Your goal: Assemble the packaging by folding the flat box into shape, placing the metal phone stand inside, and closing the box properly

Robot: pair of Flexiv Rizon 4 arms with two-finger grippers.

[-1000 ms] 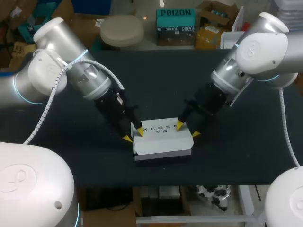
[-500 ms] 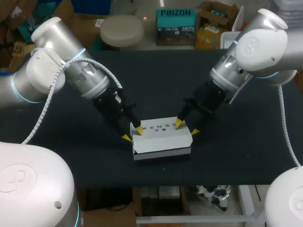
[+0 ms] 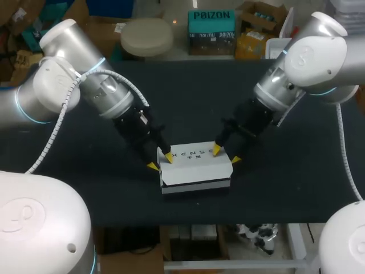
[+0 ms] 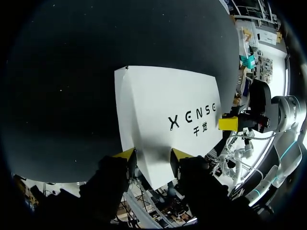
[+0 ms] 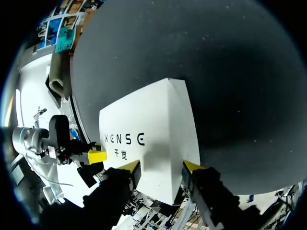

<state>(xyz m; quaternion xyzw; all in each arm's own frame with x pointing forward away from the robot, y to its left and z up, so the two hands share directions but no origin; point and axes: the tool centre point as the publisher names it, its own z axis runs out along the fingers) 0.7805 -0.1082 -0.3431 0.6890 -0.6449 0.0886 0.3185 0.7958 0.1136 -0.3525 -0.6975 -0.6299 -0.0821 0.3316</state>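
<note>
Box (image 3: 195, 166) at table (image 3: 85, 188) front-centre, lid down | left tool (image 3: 161, 161), right tool (image 3: 225, 155) spread, straddling opposite lid ends | I judge: pressing it shut evenly

Black table (image 3: 188, 97), one item on it.
White box (image 3: 197, 168) sat flat on the dark top, close to the front edge and roughly mid-width, printed face up, dark strip along its near side.
</note>
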